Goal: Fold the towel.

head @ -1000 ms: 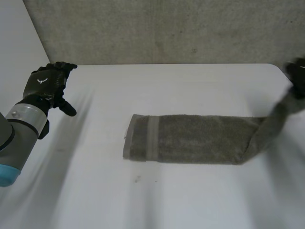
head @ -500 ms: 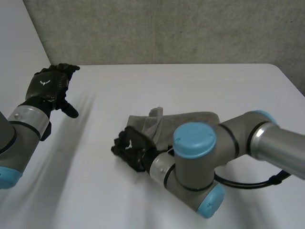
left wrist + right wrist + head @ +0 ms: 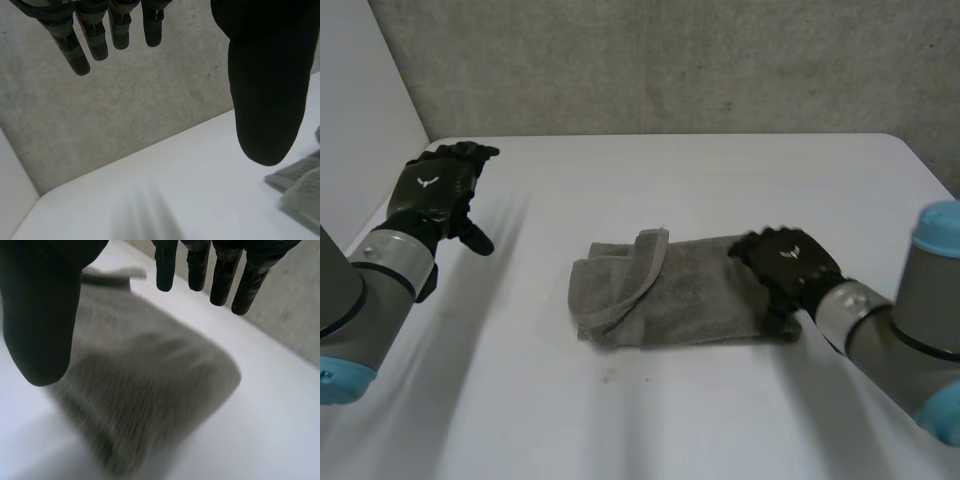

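A grey-green towel (image 3: 670, 295) lies folded over in the middle of the white table (image 3: 650, 420), its banded end curled up at the left side. In the right wrist view the towel (image 3: 145, 395) spreads under the palm of my right hand (image 3: 40, 315), whose fingers are straight and hold nothing. From the head view my right hand (image 3: 788, 265) hovers over the towel's right end. My left hand (image 3: 435, 190) is raised at the table's far left, well away from the towel, open with fingers (image 3: 90, 40) straight. A towel corner (image 3: 300, 185) shows beside its thumb.
A rough grey wall (image 3: 660, 60) backs the table. The table's far edge (image 3: 700, 136) runs along it, and a white panel (image 3: 360, 90) stands at the left. Bare tabletop lies in front of the towel and to its left.
My right hand carried the towel's right end over to the left, let it go and drew back to the right end. The towel is now half as long. The left hand shifted slightly.
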You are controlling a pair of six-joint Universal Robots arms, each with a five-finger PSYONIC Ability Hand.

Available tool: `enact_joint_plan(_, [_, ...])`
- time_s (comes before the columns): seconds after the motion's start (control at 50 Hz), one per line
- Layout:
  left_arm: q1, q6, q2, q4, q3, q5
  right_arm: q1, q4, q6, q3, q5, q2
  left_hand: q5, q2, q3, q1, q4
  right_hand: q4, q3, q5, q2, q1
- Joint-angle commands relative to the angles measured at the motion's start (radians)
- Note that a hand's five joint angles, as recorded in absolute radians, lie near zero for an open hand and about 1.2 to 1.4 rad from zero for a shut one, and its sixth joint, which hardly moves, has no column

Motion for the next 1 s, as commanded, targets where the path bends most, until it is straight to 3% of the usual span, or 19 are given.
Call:
enact_joint_plan(0.02, [-0.133, -0.008, -0.019, -0.003, 0.037, 0.005, -0.099, -0.068, -0.011, 0.138, -0.07, -0.027, 0.008, 0.048, 0.046, 0.034, 0.045, -0.06, -0.042, -0.069, -0.063, -0.043])
enact_joint_plan(0.04, [-0.133, -0.008, -0.019, -0.003, 0.037, 0.005, -0.101, -0.079, -0.011, 0.146, -0.068, -0.027, 0.009, 0.048, 0.047, 0.034, 0.045, -0.06, -0.042, -0.069, -0.063, -0.043])
enact_joint_plan(0.14, [-0.311, -0.013, -0.18, -0.036, 0.187, -0.001, -0.095, -0.091, -0.009, 0.152, -0.065, -0.027, 0.009, 0.048, 0.047, 0.034, 0.045, -0.044, -0.026, -0.053, -0.047, -0.027])
enact_joint_plan(0.18, [-0.338, -0.013, -0.231, -0.055, 0.236, -0.001, -0.092, -0.096, -0.011, 0.158, -0.062, -0.027, 0.009, 0.048, 0.047, 0.034, 0.045, -0.014, 0.004, -0.024, -0.018, 0.002])
enact_joint_plan(0.3, [-0.374, -0.009, -0.424, -0.17, 0.408, 0.0, -0.087, -0.136, -0.011, 0.174, -0.033, -0.027, 0.009, 0.048, 0.047, 0.034, 0.045, 0.088, 0.106, 0.079, 0.085, 0.105])
enact_joint_plan(0.46, [-0.391, 0.0, -0.545, -0.187, 0.519, -0.011, -0.087, -0.171, -0.012, 0.177, 0.004, -0.017, 0.035, 0.074, 0.073, 0.06, 0.071, 0.279, 0.297, 0.27, 0.275, 0.295])
enact_joint_plan(0.64, [-0.385, 0.021, -0.561, -0.187, 0.534, -0.087, -0.085, -0.191, -0.077, 0.171, 0.033, 0.008, 0.082, 0.121, 0.12, 0.108, 0.118, 0.646, 0.664, 0.637, 0.642, 0.662])
enact_joint_plan(0.74, [-0.382, 0.107, -0.556, -0.187, 0.508, -0.231, -0.082, -0.191, -0.091, 0.164, 0.039, 0.017, 0.076, 0.116, 0.114, 0.102, 0.113, 0.807, 0.825, 0.798, 0.804, 0.824])
enact_joint_plan(0.84, [-0.38, 0.147, -0.526, -0.184, 0.465, -0.304, -0.082, -0.193, -0.091, 0.163, 0.039, 0.019, 0.053, 0.092, 0.091, 0.078, 0.089, 0.828, 0.846, 0.819, 0.825, 0.845])
enact_joint_plan(1.0, [-0.405, 0.142, -0.429, -0.182, 0.414, -0.304, -0.082, -0.191, -0.092, 0.163, 0.039, 0.022, 0.02, 0.06, 0.058, 0.046, 0.057, 0.828, 0.846, 0.819, 0.825, 0.845])
